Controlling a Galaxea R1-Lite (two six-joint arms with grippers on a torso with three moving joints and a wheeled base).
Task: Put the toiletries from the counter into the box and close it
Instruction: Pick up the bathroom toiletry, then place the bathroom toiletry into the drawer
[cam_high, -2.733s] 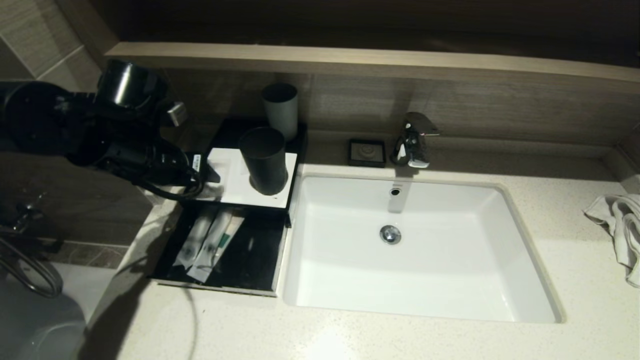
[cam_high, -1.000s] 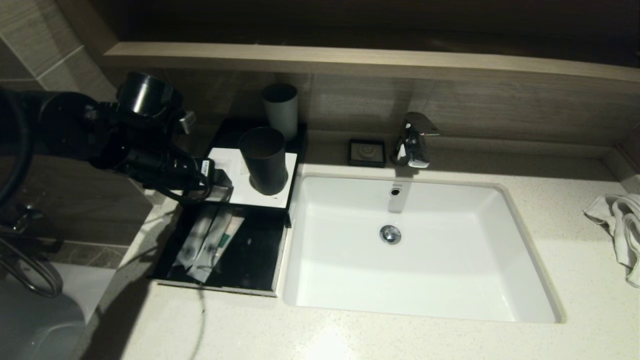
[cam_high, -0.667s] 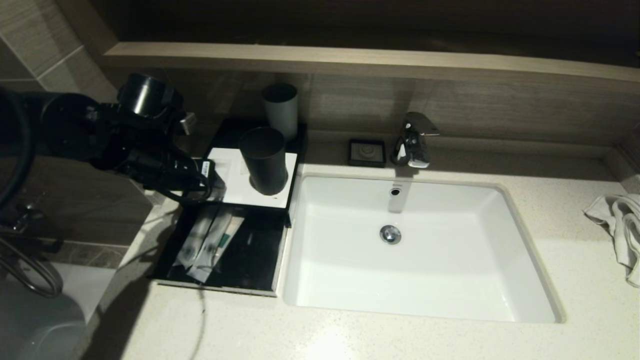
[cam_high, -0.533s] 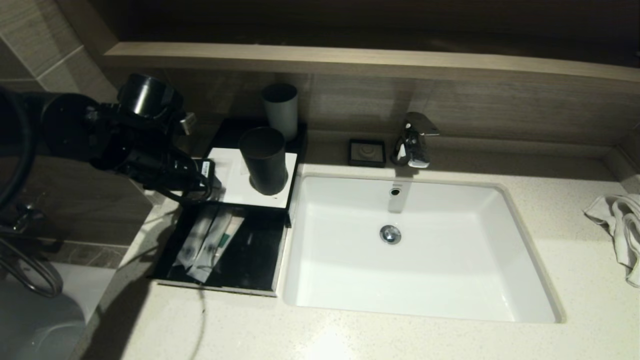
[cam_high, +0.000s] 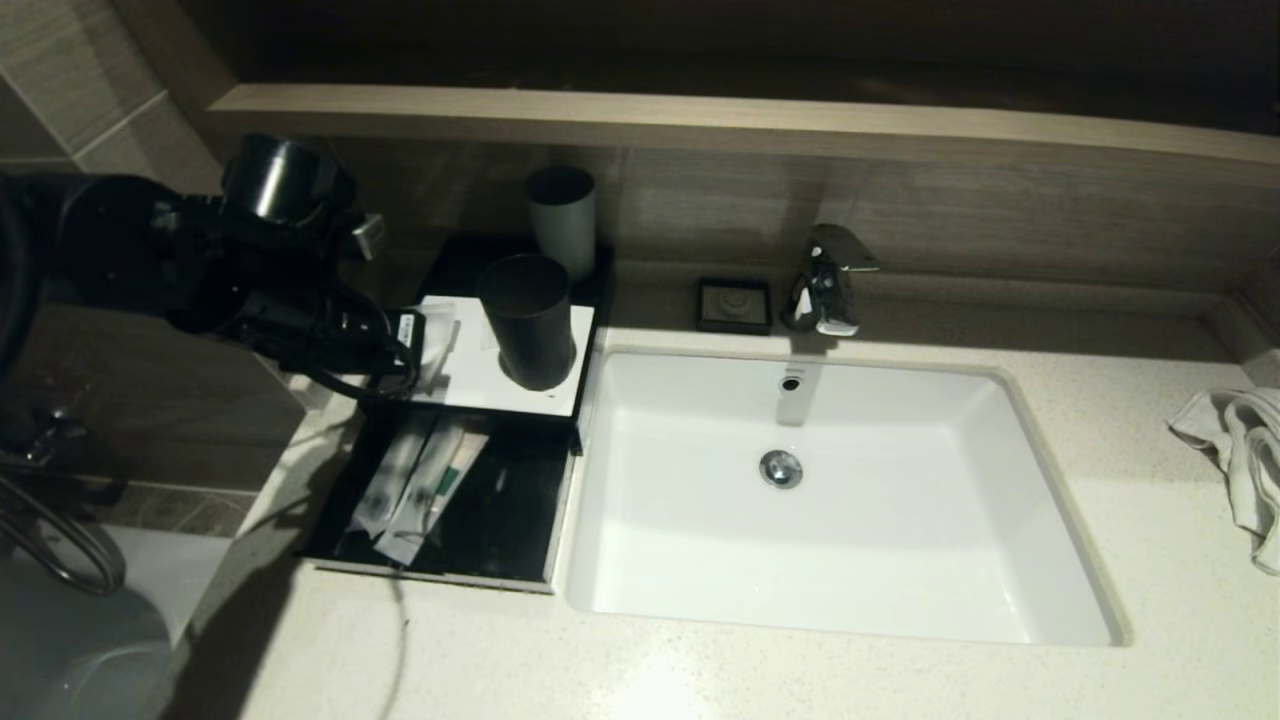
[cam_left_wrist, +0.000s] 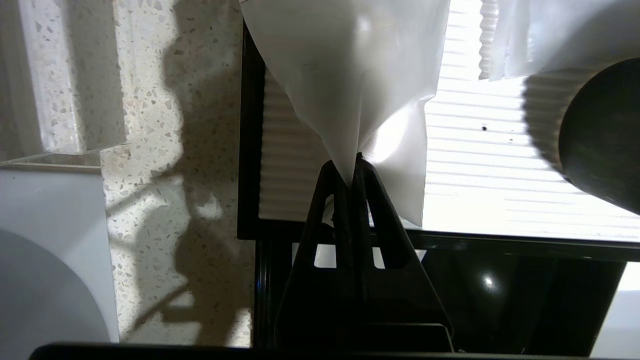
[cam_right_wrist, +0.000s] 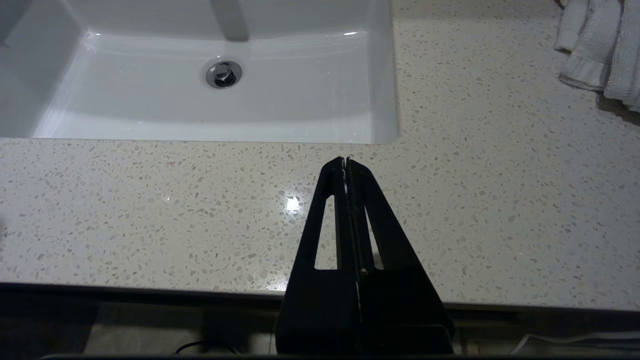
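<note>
In the head view the left gripper (cam_high: 432, 345) was mostly lost behind its own black wrist and cables, so its hold was hard to read there. The left wrist view settled it: the fingers (cam_left_wrist: 345, 185) were pressed together on one corner of a small translucent packet (cam_left_wrist: 350, 65), which fanned out away from them, its far part cut off by the picture's edge. The round pad inside could not be made out. The packet hung over the left part of the box's white top panel (cam_high: 470, 372), its pinched corner pointing back toward the wrist.

Below, the box's open drawer (cam_high: 500, 530) held the two long packets (cam_high: 415, 485) side by side, their long axes running from the drawer's front left up toward the back right. The green label (cam_high: 450, 480) showed on the right-hand one. A dark cup (cam_high: 527, 320) stood on the white panel, with a grey cup (cam_high: 562, 220) behind it.

Further right, the sink (cam_high: 840, 500) sat in the speckled surface (cam_high: 700, 680). The right gripper (cam_right_wrist: 346, 162), seen only from its own wrist, hovered over the surface's front edge with its fingers together and nothing between them. A towel (cam_high: 1240, 450) was cut off at the right edge.
</note>
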